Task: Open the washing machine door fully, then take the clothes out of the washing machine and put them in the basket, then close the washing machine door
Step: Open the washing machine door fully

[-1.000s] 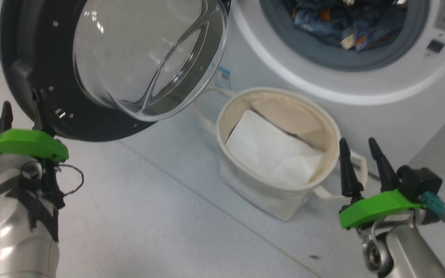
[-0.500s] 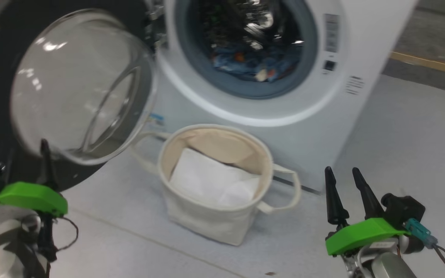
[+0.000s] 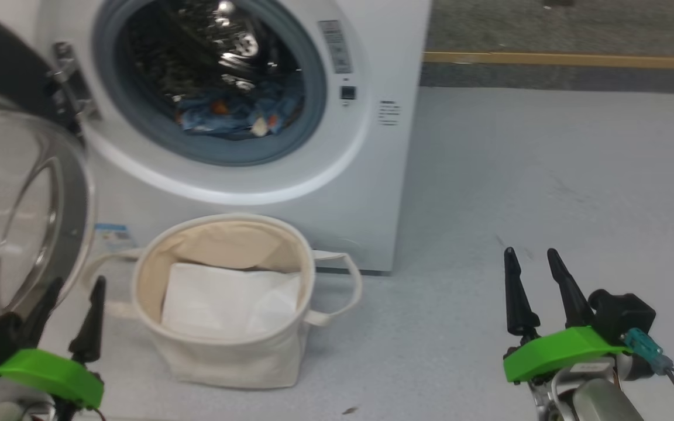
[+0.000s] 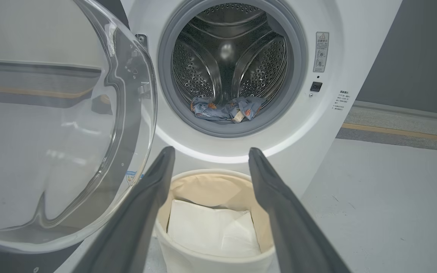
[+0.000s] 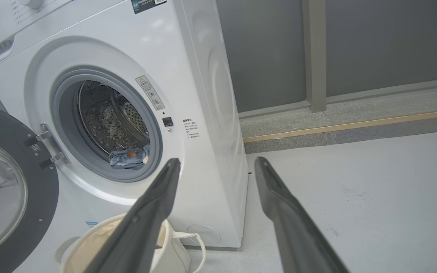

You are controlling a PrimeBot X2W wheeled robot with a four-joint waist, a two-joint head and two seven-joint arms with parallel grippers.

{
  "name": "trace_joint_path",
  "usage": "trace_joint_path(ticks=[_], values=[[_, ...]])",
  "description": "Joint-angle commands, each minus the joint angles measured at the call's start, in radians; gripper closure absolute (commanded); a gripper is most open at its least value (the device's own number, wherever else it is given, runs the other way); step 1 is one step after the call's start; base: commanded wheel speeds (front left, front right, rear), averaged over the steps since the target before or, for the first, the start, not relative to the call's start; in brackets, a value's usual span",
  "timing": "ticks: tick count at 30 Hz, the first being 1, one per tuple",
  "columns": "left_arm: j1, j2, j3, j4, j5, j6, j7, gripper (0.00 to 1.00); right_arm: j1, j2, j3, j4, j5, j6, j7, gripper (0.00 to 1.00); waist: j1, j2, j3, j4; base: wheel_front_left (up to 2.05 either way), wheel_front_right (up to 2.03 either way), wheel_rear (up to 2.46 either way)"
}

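Grey floor (image 3: 547, 164) all round, yellow strip along the far edge. Washing machine door (image 3: 21, 204) stands wide open at left, its rim cut off by the frame. Clothes (image 4: 226, 110) lie low in the washing machine (image 3: 384, 175) drum, partly hidden behind the seal. Basket (image 3: 226, 362) sits just in front, white sheet (image 3: 226, 298) inside. Left gripper (image 3: 78, 282) and right gripper (image 3: 530, 252): fingers spread apart, nothing held.

Bare test hall — washing machine (image 3: 372, 175), grey floor (image 3: 547, 175), yellow line (image 3: 565, 59).
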Motion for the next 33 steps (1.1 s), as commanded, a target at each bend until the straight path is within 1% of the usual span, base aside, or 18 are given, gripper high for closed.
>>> trace_joint_path(ticks=[1, 5, 6, 8, 13, 17, 22, 33], values=[[-0.036, 0.065, 0.044, -0.046, -0.020, -0.005, -0.005, 0.00, -0.047, -0.009, 0.021, -0.035, -0.013, 0.001, -0.012, 0.00, 0.0000, 0.0000, 0.003, -0.065, 0.00, 0.00, 0.00], [0.013, 0.086, 0.071, -0.060, -0.069, -0.005, -0.003, 0.00, -0.059, -0.016, 0.025, -0.037, -0.017, 0.001, -0.012, 0.00, 0.0000, 0.0000, 0.006, -0.119, 0.00, 0.00, 0.00], [0.022, 0.092, 0.074, -0.061, -0.072, -0.004, -0.001, 0.00, -0.061, -0.019, 0.023, -0.037, -0.017, 0.001, -0.012, 0.00, 0.0000, 0.0000, 0.006, -0.128, 0.00, 0.00, 0.00], [0.037, 0.104, 0.075, -0.061, -0.053, 0.013, -0.004, 0.00, -0.063, -0.026, 0.021, -0.033, -0.019, 0.001, -0.012, 0.00, 0.0000, 0.0000, 0.000, -0.146, 0.00, 0.00, 0.00], [0.064, 0.103, 0.069, -0.061, -0.059, 0.017, 0.000, 0.00, -0.070, -0.040, 0.009, -0.034, -0.019, 0.001, -0.012, 0.00, 0.0000, 0.0000, -0.009, -0.171, 0.00, 0.00, 0.00], [0.079, 0.095, 0.081, -0.056, -0.085, 0.019, 0.000, 0.00, -0.071, -0.046, 0.005, -0.029, -0.019, 0.001, -0.012, 0.00, 0.0000, 0.0000, -0.024, -0.176, 0.00, 0.00, 0.00], [0.088, 0.096, 0.059, -0.055, -0.099, 0.010, 0.015, 0.00, -0.069, -0.048, -0.007, -0.025, -0.017, 0.001, -0.012, 0.00, 0.0000, 0.0000, -0.037, -0.170, 0.00, 0.00, 0.00], [0.081, 0.109, 0.006, -0.065, -0.123, -0.004, -0.006, 0.00, -0.052, -0.046, -0.013, -0.024, -0.013, 0.001, -0.012, 0.00, 0.0000, 0.0000, -0.041, -0.152, 0.00, 0.00, 0.00]])
